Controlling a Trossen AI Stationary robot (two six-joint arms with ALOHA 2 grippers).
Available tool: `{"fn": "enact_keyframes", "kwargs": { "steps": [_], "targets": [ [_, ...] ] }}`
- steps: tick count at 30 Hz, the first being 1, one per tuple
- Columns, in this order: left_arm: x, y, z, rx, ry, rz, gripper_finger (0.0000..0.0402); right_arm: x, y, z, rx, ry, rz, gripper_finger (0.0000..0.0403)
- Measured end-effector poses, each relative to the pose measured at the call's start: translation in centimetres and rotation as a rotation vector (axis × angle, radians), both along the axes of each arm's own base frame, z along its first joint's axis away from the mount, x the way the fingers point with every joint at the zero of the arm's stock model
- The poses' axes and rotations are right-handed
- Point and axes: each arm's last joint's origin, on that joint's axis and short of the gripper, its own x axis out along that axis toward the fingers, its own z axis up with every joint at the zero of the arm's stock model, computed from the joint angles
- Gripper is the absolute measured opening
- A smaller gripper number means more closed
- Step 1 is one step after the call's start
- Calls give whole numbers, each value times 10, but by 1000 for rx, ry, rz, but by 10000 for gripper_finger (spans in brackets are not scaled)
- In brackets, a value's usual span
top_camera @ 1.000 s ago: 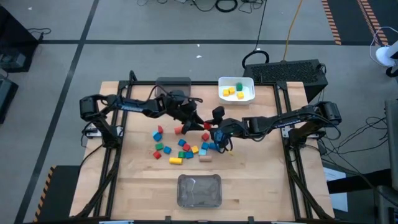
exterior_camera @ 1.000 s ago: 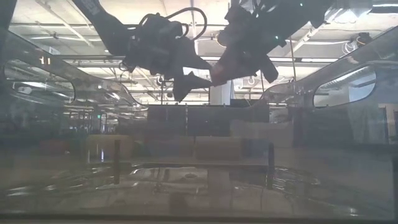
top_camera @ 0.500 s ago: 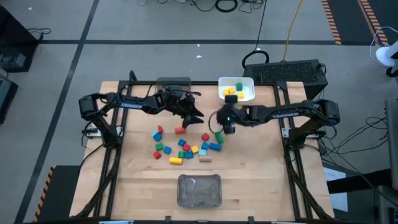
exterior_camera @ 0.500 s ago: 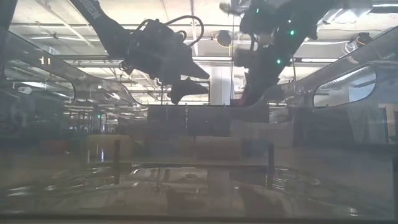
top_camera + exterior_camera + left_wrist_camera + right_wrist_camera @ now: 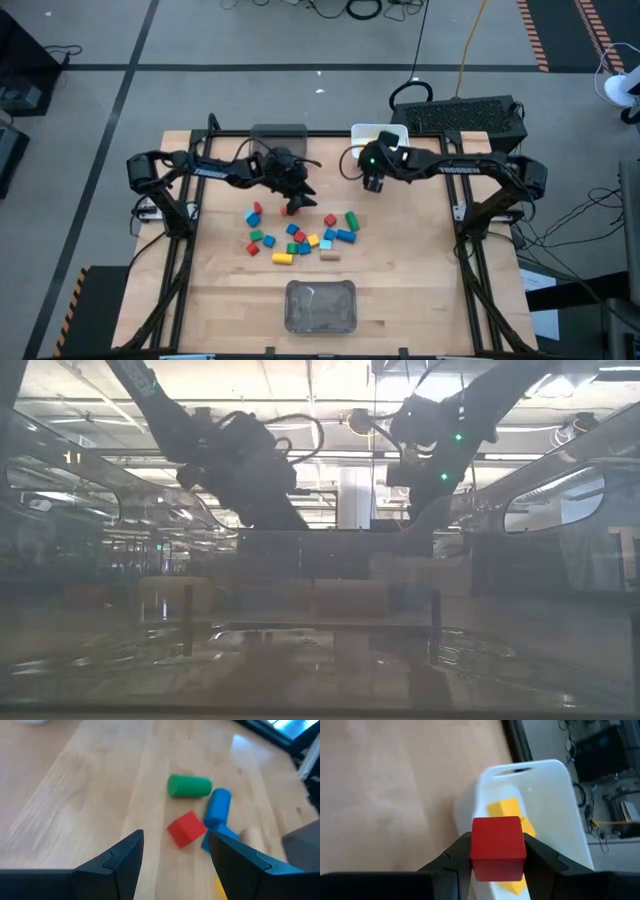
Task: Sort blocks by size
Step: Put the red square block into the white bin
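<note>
A red cube (image 5: 498,847) is gripped between the right gripper (image 5: 498,865)'s fingers above the white bin (image 5: 560,815) at the wooden table (image 5: 420,270)'s one o'clock edge. The left gripper (image 5: 172,855) is held open over loose blocks (image 5: 300,235) scattered near the table's centre. A grey floor with cables (image 5: 365,10) is seen around the table.

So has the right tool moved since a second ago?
Yes. In the high view the right tool, shut on a red cube, has swung from the block cluster toward the far edge, to the white bin.
</note>
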Motion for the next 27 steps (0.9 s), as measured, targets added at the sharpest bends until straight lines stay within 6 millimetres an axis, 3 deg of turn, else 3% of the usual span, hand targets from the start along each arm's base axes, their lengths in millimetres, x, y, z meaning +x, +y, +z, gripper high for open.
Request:
{"fn": "enact_keyframes", "kwargs": {
  "steps": [7, 13, 20, 27],
  "targets": [
    [-1, -5, -6, 43, 34, 49, 226, -7, -42, -5, 75, -133, -15, 125],
    [1, -14, -6, 48, 35, 26, 226, -24, -74, -26, 183, -137, -125, 125],
    [2, -14, -6, 72, 29, 12, 226, -25, -88, -51, 262, -120, -131, 142],
    [3, -15, -5, 95, 21, 22, 226, -22, -96, -55, 218, -164, -136, 202]
  ]
}}
